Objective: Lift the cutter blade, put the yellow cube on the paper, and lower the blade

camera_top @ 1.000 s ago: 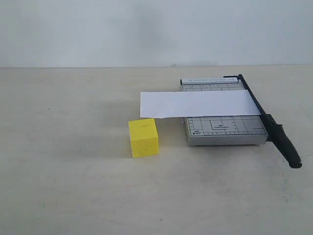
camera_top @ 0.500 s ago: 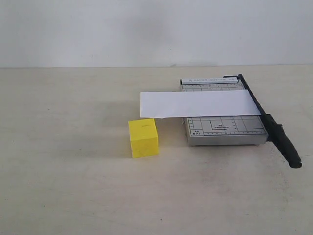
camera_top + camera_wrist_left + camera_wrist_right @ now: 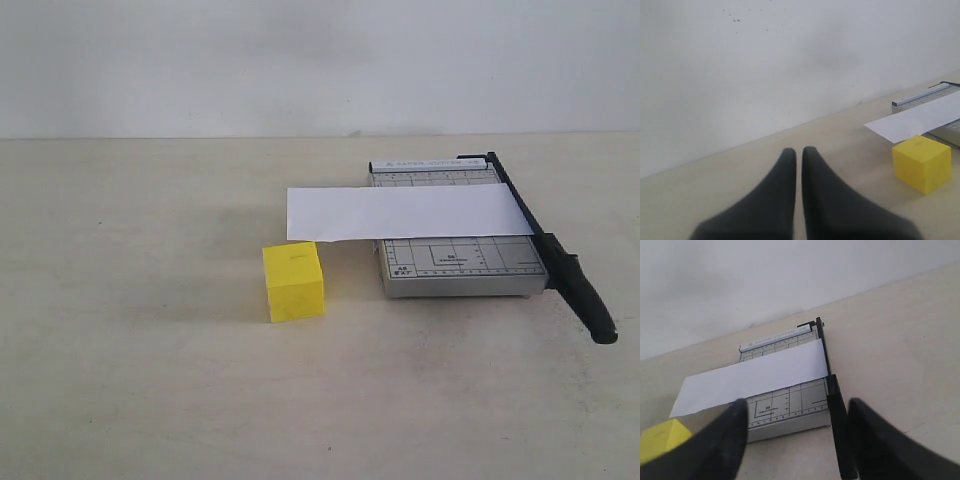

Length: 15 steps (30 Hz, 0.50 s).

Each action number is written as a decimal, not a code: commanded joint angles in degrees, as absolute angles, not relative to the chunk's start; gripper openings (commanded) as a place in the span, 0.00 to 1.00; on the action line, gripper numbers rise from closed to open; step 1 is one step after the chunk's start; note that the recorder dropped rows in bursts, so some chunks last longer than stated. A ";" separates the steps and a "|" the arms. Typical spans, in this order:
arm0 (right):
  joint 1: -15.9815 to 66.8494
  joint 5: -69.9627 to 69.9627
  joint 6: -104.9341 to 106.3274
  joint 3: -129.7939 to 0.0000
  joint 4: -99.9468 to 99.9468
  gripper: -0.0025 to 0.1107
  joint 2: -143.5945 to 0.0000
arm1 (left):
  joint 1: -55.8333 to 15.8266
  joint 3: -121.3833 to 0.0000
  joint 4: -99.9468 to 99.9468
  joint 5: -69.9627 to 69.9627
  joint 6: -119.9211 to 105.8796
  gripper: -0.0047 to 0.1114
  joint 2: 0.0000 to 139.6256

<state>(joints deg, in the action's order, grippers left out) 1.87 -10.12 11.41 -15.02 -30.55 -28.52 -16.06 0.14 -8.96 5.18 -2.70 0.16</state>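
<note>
The grey cutter base (image 3: 470,265) lies right of centre, and the cutter blade (image 3: 578,290) is down flat along its right edge, handle toward the front. The paper (image 3: 405,212) lies across the base and overhangs on the left. The yellow cube (image 3: 293,282) stands on the table just left of the base, in front of the paper's overhang. Neither arm shows in the exterior view. My left gripper (image 3: 799,151) is shut and empty, well apart from the yellow cube (image 3: 921,163). My right gripper (image 3: 799,410) is open above the table, with nothing between its fingers and the cutter blade (image 3: 836,417) still well beyond them.
The table (image 3: 150,380) is a plain beige surface with a white wall behind. Nothing else stands on it in these views.
</note>
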 commanded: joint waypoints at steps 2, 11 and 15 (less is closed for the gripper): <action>1.79 -27.07 17.62 -33.00 -25.22 0.60 -52.21 | -15.93 0.00 -8.34 4.39 -2.71 0.08 0.00; 1.79 -35.82 16.37 -49.98 -13.98 0.60 -77.56 | -15.93 0.00 -8.34 4.39 -2.71 0.08 0.00; 1.79 -36.17 16.00 -51.49 -12.76 0.60 -83.52 | -15.93 0.00 -8.34 4.39 -2.71 0.08 0.00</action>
